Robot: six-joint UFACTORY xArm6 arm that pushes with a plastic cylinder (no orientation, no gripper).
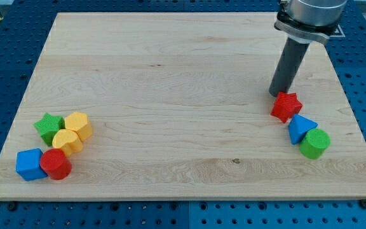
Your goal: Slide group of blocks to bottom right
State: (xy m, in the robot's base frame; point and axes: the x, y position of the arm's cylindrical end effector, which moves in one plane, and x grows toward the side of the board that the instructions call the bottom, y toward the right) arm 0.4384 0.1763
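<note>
My tip (277,95) is down on the board (170,83) at the view's right, touching or just shy of the red star (286,106) from its 11 o'clock side; can't tell which. No jaws on this rig, just a straight dark rod, so nothing spread or pinched. Rod rises toward 1 o'clock to the grey arm housing at the view's top edge. Red star leads a short diagonal row: blue block (301,128) (wedge-ish, shape unclear) touches it at 5 o'clock, and the green cylinder (314,143) touches the blue at 5 o'clock again. That group of 3 sits near the board's right edge, a bit below mid-height. Well apart, at 8 o'clock from the tip, near the bottom left corner, a 2nd cluster of 5: green star (48,126), yellow block (79,124) beside it at 3 o'clock, yellow heart (67,141) below those, red cylinder (56,164) lower still, blue cube (28,164) touching the red at 9 o'clock. Blue pegboard (5,63) surrounds the board.
</note>
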